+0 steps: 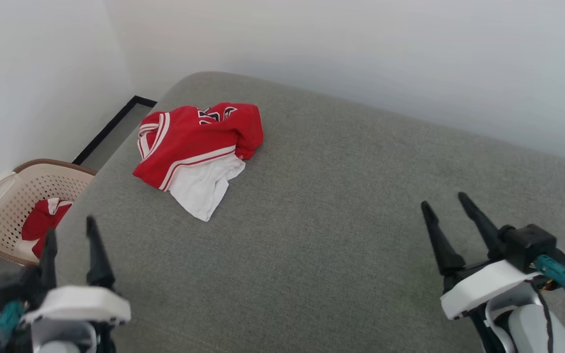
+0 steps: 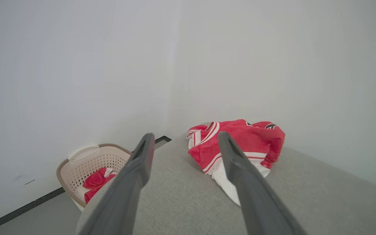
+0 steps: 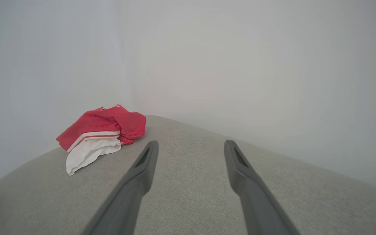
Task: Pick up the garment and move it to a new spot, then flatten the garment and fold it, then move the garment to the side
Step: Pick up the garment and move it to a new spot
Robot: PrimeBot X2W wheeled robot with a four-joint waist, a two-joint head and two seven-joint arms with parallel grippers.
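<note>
The garment (image 1: 194,147) lies crumpled at the far left of a grey padded surface (image 1: 336,220): red cloth with striped trim, a white sleeve hanging toward me, black-and-white lettering at its far edge. From the left wrist the garment (image 2: 240,143) lies just beyond the fingers; from the right wrist the garment (image 3: 100,137) lies ahead to the left. My left gripper (image 1: 69,233) is open at the lower left, over the surface's left edge, well short of the garment. My right gripper (image 1: 444,201) is open at the lower right, far from it. Nothing is between either pair of fingers.
A beige perforated laundry basket (image 1: 3,201) stands on the floor left of the surface, holding another red and white piece of cloth (image 1: 42,223). The basket (image 2: 77,163) also appears from the left wrist. White walls close off the far side and left.
</note>
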